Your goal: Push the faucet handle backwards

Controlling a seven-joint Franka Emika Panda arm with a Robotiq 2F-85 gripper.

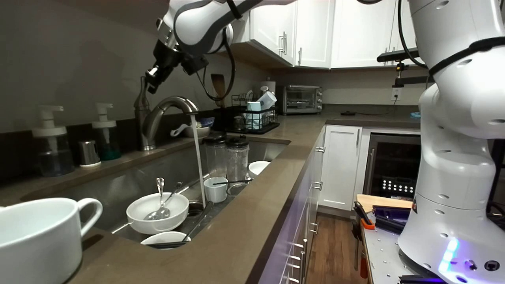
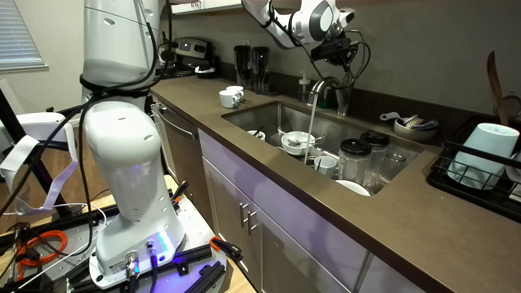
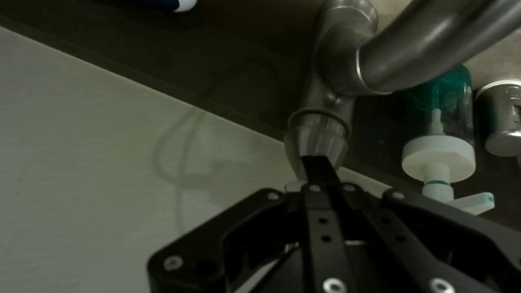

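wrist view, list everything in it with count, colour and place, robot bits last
faucet: 1, silver, upper middle, its spout running to the top right
handle: 1, silver, just below the faucet body in this picture, partly hidden
soap bottle: 1, teal with white pump, right of the handle
metal cylinder: 1, silver, right edge, cut off
unclear thing: 1, dark blue and white, top edge, cut off
counter: 1, brown, upper right
backsplash: 1, dark, upper left
wall: 1, pale grey, left
shadow: 1, grey, on the wall
end effector: 1, black, bottom, jaws shut, in front of the handle; contact unclear
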